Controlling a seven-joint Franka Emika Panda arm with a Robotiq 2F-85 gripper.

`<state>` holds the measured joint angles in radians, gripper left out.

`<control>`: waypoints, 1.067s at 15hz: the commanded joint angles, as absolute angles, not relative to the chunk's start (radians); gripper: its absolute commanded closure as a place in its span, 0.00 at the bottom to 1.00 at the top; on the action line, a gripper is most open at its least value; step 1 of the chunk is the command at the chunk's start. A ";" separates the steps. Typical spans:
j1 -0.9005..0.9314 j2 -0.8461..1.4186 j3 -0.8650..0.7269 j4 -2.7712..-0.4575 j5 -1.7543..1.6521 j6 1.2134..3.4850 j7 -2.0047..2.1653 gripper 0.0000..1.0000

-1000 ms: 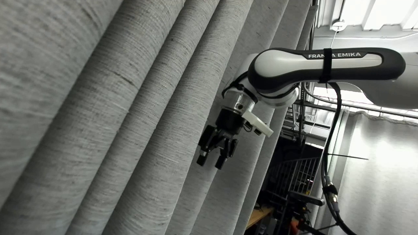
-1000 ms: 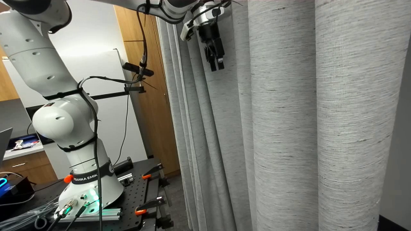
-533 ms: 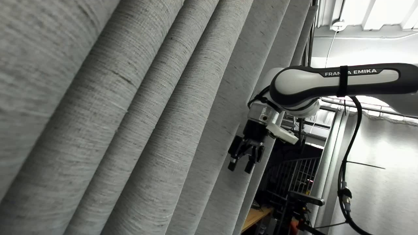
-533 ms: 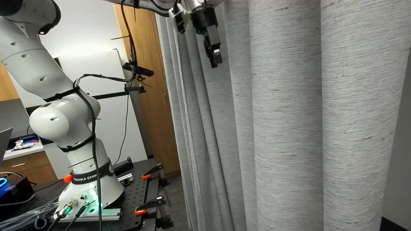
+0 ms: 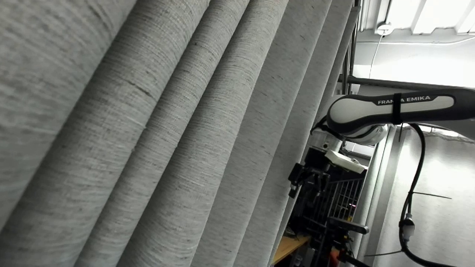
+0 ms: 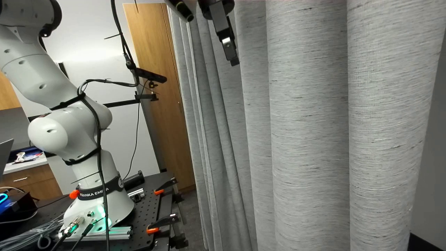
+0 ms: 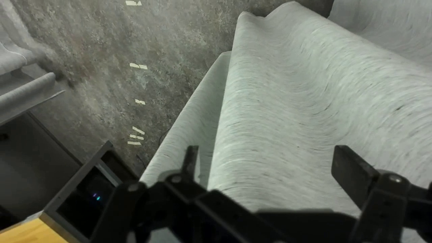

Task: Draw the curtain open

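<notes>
Fingers (image 7: 352, 173) wide apart, I hold nothing. The curtain (image 6: 306, 132) looks soft but heavy; I'd pinch this pleat (image 7: 248, 135).

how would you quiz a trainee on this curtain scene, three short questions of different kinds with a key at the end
1. True or false: in the wrist view, the claw stands open.

2. Which best describes the curtain?
A) plain dark red, hanging flat
B) light grey, with long pleats
C) navy blue, with white stripes

3. Fill in the blank: in the wrist view, short pale strips lie on the ____.

Key: 1 true; 2 B; 3 floor
</notes>
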<state>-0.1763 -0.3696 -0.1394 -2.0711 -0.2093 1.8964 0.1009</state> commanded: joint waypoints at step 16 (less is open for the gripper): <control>-0.327 -0.246 -0.251 -2.005 -0.246 2.369 0.145 0.00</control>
<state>-0.3284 -0.2479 -0.2495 -2.0093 -0.2484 2.3710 0.1482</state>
